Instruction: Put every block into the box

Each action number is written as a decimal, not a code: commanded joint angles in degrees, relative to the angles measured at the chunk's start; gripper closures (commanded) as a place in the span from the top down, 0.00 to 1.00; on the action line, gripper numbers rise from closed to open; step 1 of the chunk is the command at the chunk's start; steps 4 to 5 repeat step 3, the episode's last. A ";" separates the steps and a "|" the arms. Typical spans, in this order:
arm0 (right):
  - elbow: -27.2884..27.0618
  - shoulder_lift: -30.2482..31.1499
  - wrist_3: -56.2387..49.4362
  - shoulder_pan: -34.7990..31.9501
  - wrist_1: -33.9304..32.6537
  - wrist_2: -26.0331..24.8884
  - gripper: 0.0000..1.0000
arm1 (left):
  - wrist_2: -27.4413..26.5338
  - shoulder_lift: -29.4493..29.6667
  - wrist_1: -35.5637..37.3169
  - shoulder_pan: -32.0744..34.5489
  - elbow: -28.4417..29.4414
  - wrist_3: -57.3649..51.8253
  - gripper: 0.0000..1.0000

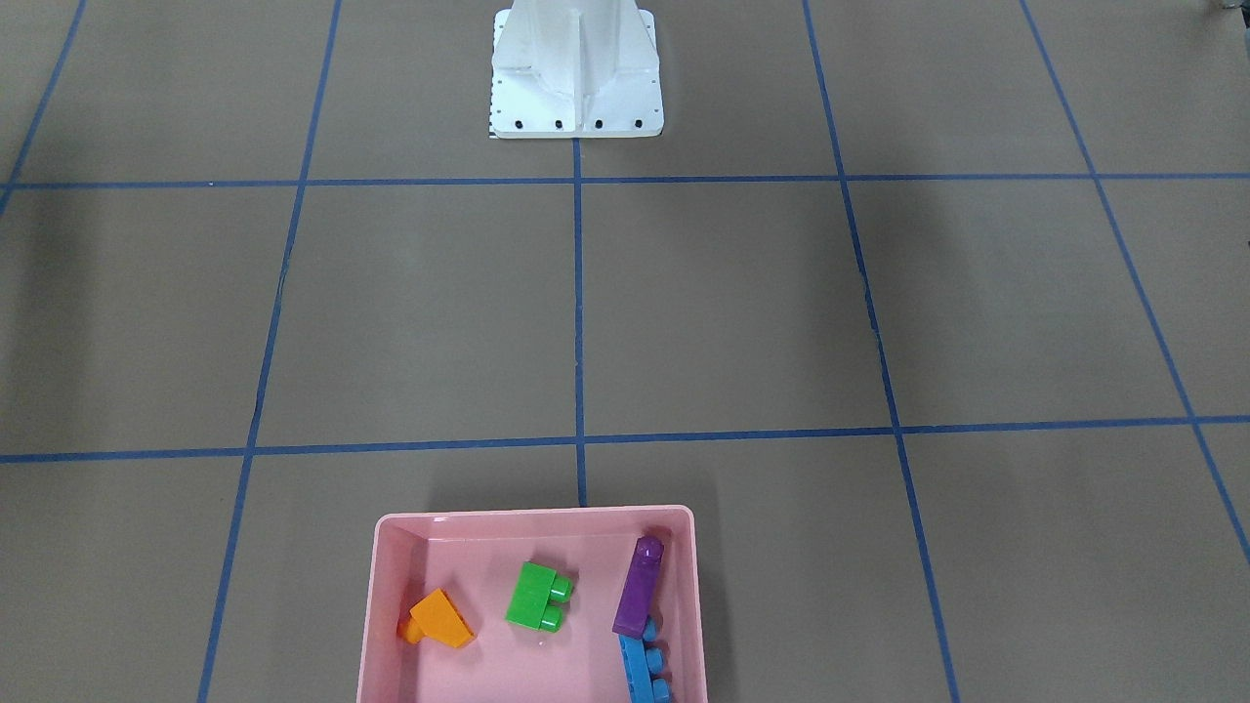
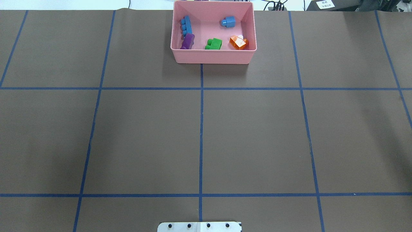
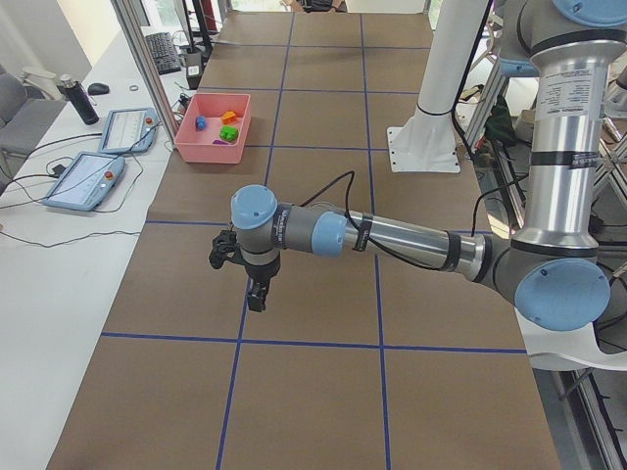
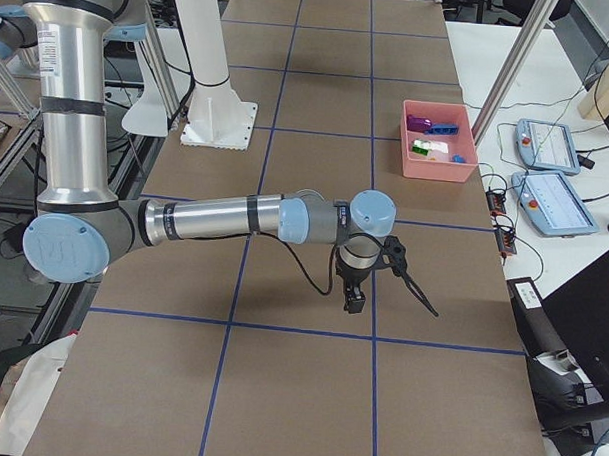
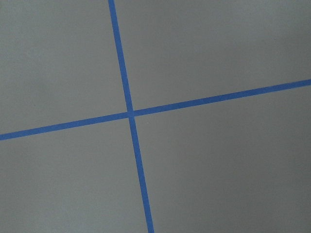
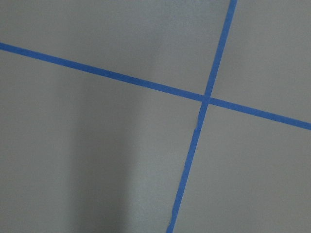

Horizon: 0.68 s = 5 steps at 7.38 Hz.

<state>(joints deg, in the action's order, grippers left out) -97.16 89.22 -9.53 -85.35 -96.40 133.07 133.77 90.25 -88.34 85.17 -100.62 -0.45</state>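
Note:
The pink box stands at the table's far edge from the robot, near the middle. Inside it lie a long blue block, a purple block, a green block, an orange block and a small blue block. The front-facing view shows the box with the orange, green and purple blocks. My left gripper and right gripper hang over bare table far from the box; whether they are open or shut I cannot tell.
Blue tape lines divide the brown table into squares. The white robot base stands at the near edge. Two teach pendants lie on the white side table beyond the box. Both wrist views show only table and tape.

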 commanded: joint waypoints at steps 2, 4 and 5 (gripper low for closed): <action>3.39 0.08 0.03 0.01 5.69 0.09 1.00 | 0.00 0.10 -0.08 0.00 -0.10 0.01 1.00; 3.39 0.08 0.03 0.01 5.78 0.09 1.00 | 0.00 0.10 -0.08 0.00 -0.27 0.01 1.00; 3.39 0.08 0.03 0.01 5.78 0.09 1.00 | 0.00 0.10 -0.08 0.00 -0.27 0.01 1.00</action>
